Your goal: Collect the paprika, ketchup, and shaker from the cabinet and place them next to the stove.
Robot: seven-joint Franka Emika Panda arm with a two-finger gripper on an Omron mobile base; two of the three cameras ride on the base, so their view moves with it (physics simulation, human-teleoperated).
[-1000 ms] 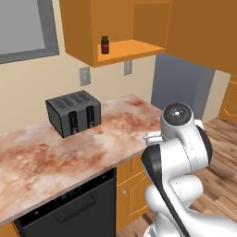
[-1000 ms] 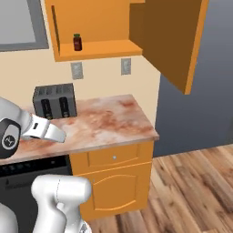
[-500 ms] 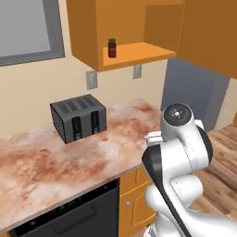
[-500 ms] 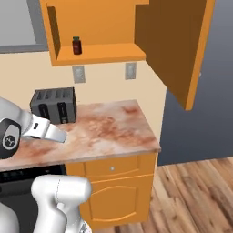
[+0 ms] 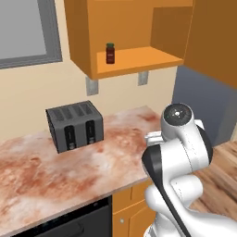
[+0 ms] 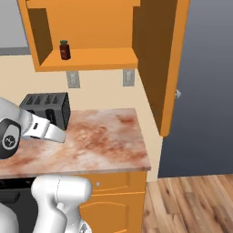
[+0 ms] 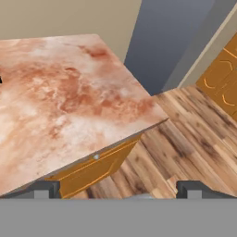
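On the cabinet (image 5: 134, 28) shelf stood one paprika (image 5: 110, 53) jar; one toaster (image 5: 75, 125) sat below on the tabletop (image 6: 100, 141). Claw (image 7: 118, 190) spread wide, empty.

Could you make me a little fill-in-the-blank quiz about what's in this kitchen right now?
1. The paprika stands on the shelf of the open ____.
2. Its lid is coloured ____.
3. The dark toaster sits on the counter and has ____ slots on top.
4. In the hand view, the gripper looks down past the counter's edge at a ____ floor.

Missing words: cabinet; green; four; wooden
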